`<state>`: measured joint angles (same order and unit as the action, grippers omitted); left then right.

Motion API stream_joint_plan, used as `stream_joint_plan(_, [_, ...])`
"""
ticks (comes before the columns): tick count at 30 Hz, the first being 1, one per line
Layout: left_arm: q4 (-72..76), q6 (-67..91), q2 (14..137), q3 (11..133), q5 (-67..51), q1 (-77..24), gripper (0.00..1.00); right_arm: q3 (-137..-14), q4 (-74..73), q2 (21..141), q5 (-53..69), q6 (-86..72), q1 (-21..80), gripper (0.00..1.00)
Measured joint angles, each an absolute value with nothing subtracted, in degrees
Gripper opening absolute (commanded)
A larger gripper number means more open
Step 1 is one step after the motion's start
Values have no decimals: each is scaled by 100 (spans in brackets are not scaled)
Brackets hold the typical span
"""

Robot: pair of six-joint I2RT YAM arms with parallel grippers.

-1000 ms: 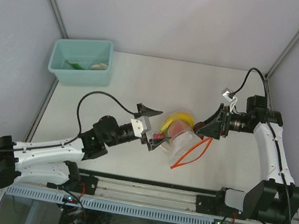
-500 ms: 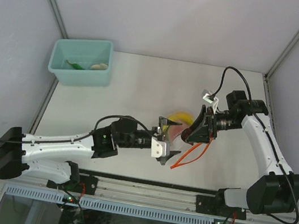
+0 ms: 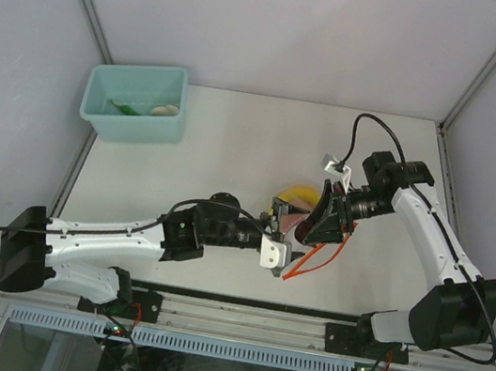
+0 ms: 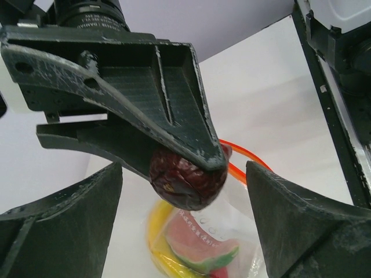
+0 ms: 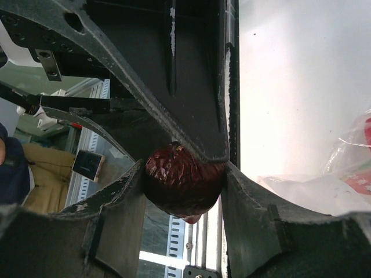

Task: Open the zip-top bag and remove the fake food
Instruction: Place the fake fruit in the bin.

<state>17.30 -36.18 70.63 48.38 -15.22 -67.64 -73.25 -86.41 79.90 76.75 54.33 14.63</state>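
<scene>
**Red fruit high above the bag, caught between two arms**

The right end effector (image 5: 182, 176) is clamped on a dark red toy fruit (image 4: 185, 186), wrinkled like a date, with one finger pressed to each side of it. The fruit hangs well above the zip-top bag (image 4: 229, 223), which lies mid-worktop (image 3: 236, 145) between the two arms, its orange zip strip (image 4: 237, 171) looping open.

And look where that fruit sits: right between the fingers of the left end effector (image 4: 184, 171). Those fingers are spread wide, with a gap on either side in its own wrist view. The left end effector does not touch the bag.

So the bag reads as open, and the step in hand is removal, one piece at a time. A yellow banana (image 4: 155, 226) and a watermelon slice (image 4: 203, 250) lie inside the bag. A green piece (image 3: 123, 108) and a whitish piece (image 3: 165, 110) rest in the teal bin (image 3: 133, 131) at the far left, well apart from the action.

The next move looks like a pass. For a pass, the left fingers need to close squarely on the fruit before the right lets go, since it is rounded and could slip. The right already holds it clear of the plastic.
</scene>
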Motion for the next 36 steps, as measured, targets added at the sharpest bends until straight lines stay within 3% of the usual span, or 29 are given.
stream_joint_plan(6, [1614, -3671, 7192, 5089, -1522, -6781, 78, -7325, -8691, 8005, 7653, 5474, 1559, 0])
stream_joint_plan(16, [1426, -3669, 7387, 5273, -1527, -6814, 72, -7325, -8713, 8075, 7655, 5481, 1579, 0])
stream_joint_plan(25, [1232, -3675, 7422, 5286, -1538, -6814, 46, -7328, -8720, 8075, 7636, 5524, 1586, 1])
stream_joint_plan(29, [1201, -3675, 7422, 5301, -1533, -6825, 29, -7328, -8720, 8077, 7636, 5529, 1586, 18])
stream_joint_plan(31, [1190, -3671, 7422, 5306, -1531, -6825, 14, -7328, -8720, 8079, 7636, 5527, 1586, 33])
stream_joint_plan(34, [1186, -3662, 7422, 5306, -1522, -6825, 4, -7328, -8718, 8079, 7634, 5527, 1588, 63])
stream_joint_plan(36, [1184, -3660, 7422, 5306, -1500, -6825, 1, -7330, -8724, 8079, 7638, 5516, 1590, 72])
